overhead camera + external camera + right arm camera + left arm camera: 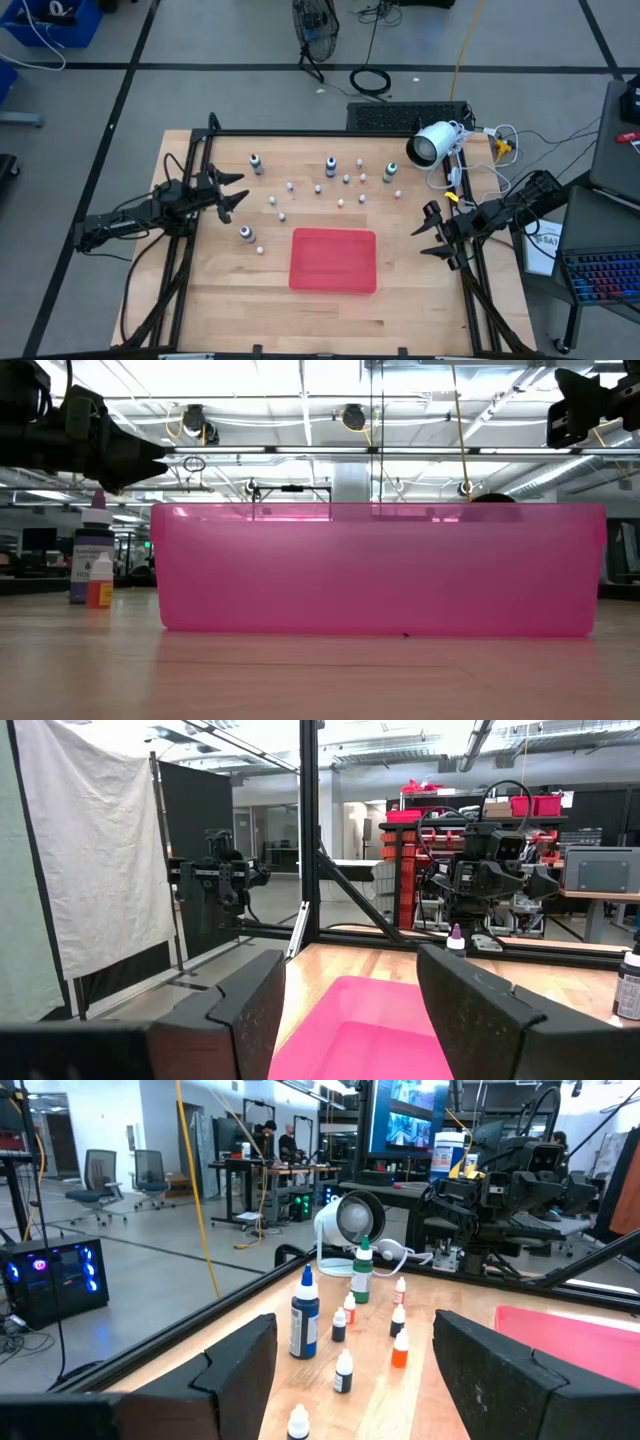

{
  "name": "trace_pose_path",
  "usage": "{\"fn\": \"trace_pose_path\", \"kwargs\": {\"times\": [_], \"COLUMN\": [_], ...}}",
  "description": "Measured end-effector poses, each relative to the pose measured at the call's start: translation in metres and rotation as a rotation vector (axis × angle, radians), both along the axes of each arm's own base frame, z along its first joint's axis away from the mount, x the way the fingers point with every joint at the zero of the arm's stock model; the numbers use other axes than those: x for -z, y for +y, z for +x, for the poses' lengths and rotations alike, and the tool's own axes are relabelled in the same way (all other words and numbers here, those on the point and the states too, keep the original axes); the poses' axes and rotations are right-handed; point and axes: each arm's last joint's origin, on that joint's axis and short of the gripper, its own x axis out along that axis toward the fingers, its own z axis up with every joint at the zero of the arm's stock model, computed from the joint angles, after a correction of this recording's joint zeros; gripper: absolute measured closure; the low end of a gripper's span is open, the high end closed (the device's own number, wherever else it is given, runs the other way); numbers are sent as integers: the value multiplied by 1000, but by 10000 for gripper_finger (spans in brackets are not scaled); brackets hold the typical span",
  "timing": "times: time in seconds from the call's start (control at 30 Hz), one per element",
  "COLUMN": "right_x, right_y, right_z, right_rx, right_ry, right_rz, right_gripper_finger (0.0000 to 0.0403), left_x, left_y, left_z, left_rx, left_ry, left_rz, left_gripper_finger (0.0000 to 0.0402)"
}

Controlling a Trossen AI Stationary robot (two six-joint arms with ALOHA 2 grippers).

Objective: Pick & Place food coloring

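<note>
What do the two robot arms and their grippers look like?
Both arms are black and slim, built of jointed segments. The left gripper and right gripper each end in two flat, angular black fingers with no visible markings. Dark cables run along the arms.

Table (400, 300): light wood planks, smooth, satin sheen in low view. Tray (333, 261): red/pink plastic, translucent, glossy walls. Bottles (304, 1318): glossy plastic, paper-type labels on the big ones, small ones w/ smooth caps. Frame (300, 133): black metal, matt. Fingers (238, 1370): dark matt plastic, slightly grainy. Lamp (432, 145): white glossy plastic. Cloth sheet (95, 860) behind frame: white, wrinkled.
</note>
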Motion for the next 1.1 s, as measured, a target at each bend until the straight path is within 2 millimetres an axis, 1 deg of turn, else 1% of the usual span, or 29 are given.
{"fn": "trace_pose_path", "kwargs": {"times": [0.4,0.5,0.6,0.73,0.83,0.9,0.97,1.1], "right_x": [0,-4,-12,-23,-29,-33,-36,-37], "right_y": [0,0,-1,-4,-5,-6,-9,-11], "right_z": [0,-1,-3,-7,-9,-11,-12,-13], "right_rx": [0,0,-6,-46,-73,-65,-5,71], "right_ry": [-1,-34,-107,-178,-210,-258,-297,-321], "right_rz": [1,20,86,261,350,371,383,370], "right_gripper_finger": [186,186,188,186,186,187,187,186], "left_x": [0,0,0,0,0,0,0,0], "left_y": [0,0,0,0,0,0,0,0], "left_z": [0,0,0,0,0,0,0,0], "left_rx": [0,0,0,0,0,0,0,0], "left_ry": [0,0,0,0,0,0,0,0], "left_rz": [0,0,0,0,0,0,0,0], "left_gripper_finger": [133,133,133,133,133,133,133,133]}}
